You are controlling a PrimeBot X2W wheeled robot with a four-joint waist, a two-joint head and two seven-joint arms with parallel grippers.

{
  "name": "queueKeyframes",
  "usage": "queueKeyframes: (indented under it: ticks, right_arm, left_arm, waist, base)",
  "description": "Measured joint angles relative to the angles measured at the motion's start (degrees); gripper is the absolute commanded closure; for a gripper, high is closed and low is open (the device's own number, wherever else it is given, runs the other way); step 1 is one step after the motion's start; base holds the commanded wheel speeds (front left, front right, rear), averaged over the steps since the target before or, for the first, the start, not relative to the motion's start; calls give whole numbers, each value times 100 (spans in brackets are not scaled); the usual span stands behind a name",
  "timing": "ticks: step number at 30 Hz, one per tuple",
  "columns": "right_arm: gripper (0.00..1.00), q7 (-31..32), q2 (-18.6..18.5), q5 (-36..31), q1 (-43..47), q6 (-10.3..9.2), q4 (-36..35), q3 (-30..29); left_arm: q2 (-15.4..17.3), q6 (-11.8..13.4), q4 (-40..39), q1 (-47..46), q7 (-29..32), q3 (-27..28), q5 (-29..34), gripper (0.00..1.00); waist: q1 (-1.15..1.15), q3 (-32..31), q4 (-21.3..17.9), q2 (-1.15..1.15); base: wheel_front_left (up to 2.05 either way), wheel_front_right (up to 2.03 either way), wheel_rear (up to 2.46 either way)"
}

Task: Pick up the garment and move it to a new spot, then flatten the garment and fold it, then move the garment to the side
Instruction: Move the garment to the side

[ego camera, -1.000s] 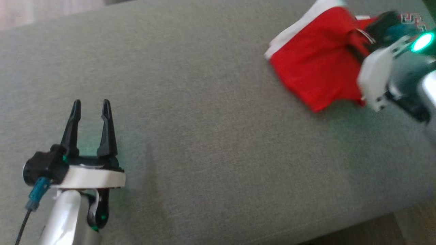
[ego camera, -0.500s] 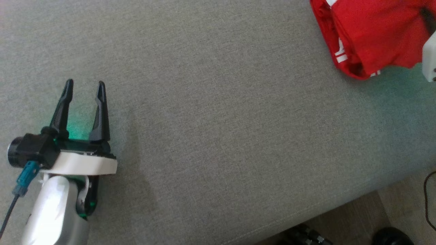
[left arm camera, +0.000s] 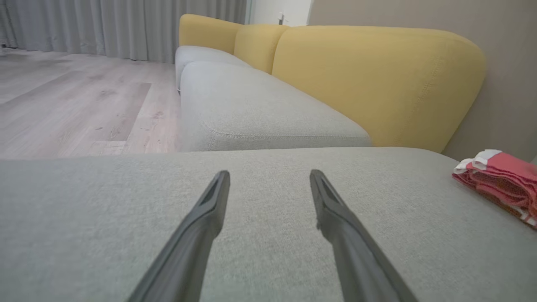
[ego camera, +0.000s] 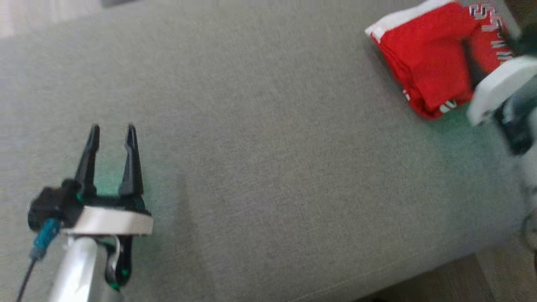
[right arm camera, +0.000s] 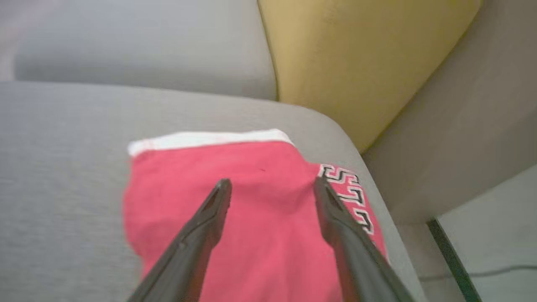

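At the right end of the gray seat lay the folded red garment. The right gripper hung over it, fingers spread. The left gripper, well apart, was spread too.

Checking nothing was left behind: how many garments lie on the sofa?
1: the folded red garment lies at the far right end of the grey seat, below the right gripper. Others could lie out of view.

The red cloth garment lies on matt, finely woven grey upholstery; floor looks like wood.
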Motion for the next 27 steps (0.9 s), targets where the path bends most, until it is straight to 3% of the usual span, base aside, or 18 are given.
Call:
queueKeyframes:
  ticks: [9, 14, 20, 27]
  right_arm:
    - [0, -982, 884, 255, 2019, 0, -1471, -207]
    - [0, -1298, 1315, -235, 3042, 0, -2031, -335]
    - [0, -1221, 1518, -544, 3420, 0, -2390, -734]
    - [0, -980, 1610, -751, 3680, 0, -2622, -1042]
  left_arm:
    - [-208, 53, 315, 725, -149, 176, -248, 0]
    - [-215, 101, 457, 1055, -198, 315, -249, 0]
    - [-238, 97, 578, 1254, -199, 332, -248, 0]
    - [-304, 91, 595, 1388, -199, 358, -246, 0]
  waist:
    - [-1, -919, 442, 0]
    - [-1, -1352, 816, 0]
    - [0, -1588, 1091, 0]
    - [0, -1693, 1130, 0]
  base:
    - [0, 0, 0]
    - [0, 0, 0]
    - [0, 0, 0]
    - [0, 0, 0]
